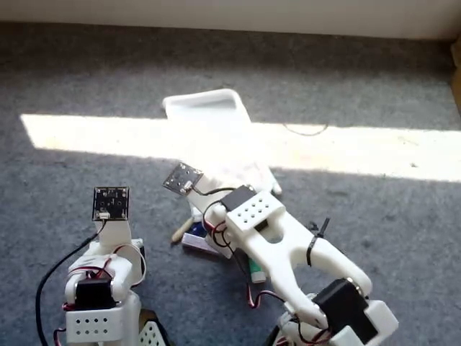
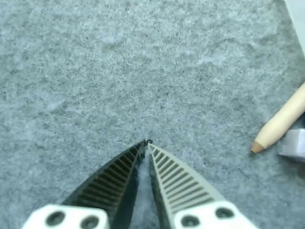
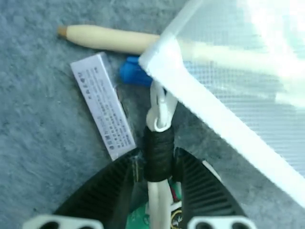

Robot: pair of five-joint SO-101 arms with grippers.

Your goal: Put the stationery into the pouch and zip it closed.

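A white mesh pouch (image 1: pixel 216 137) lies flat on the grey carpet, half in a band of sunlight. My right gripper (image 3: pixel 157 155) is shut on the pouch's zipper pull, a white cord loop with a black sleeve (image 3: pixel 158 143), at the pouch's corner. Beside it lie a cream pencil (image 3: pixel 105 38) partly under the mesh, a white eraser (image 3: pixel 102 105) and a small blue item (image 3: pixel 131 74). My left gripper (image 2: pixel 147 143) is shut and holds nothing, just above bare carpet, with the cream pencil's tip (image 2: pixel 279 125) off to one side.
The right arm (image 1: pixel 288 245) stretches from the lower right over the stationery pile (image 1: pixel 198 241), and a green item (image 1: pixel 257 272) lies under it. The left arm (image 1: pixel 108 274) stands at the lower left. Carpet extends all round.
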